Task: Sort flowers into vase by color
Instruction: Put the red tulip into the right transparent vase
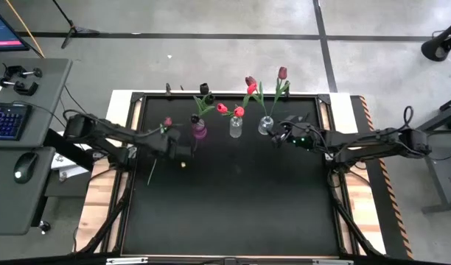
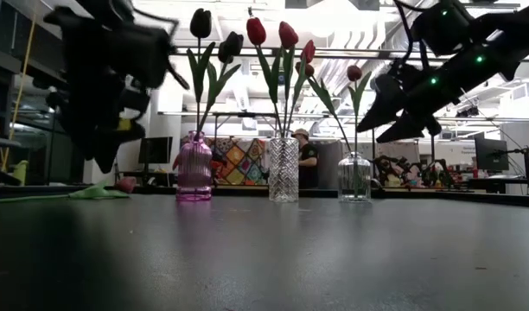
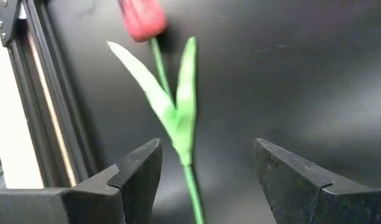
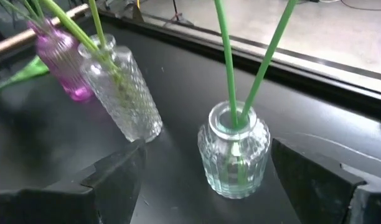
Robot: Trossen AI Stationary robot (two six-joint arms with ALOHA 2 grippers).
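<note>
Left gripper (image 3: pixel 203 180) spread above the lying pink tulip (image 3: pixel 172 106). Drop straight, pinch the stem below the leaves. Right gripper (image 4: pixel 206 180) spread, waiting near the clear vase (image 4: pixel 233 152).

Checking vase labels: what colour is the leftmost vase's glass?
Pink-purple vase; the low view shows it best.

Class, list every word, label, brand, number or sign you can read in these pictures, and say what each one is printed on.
None can be read.
Monitor at the high view's edge: red band with text, too small to read.
Keyboard: key markings too small to read.
Vases, flowers, table: no lettering visible.
</note>
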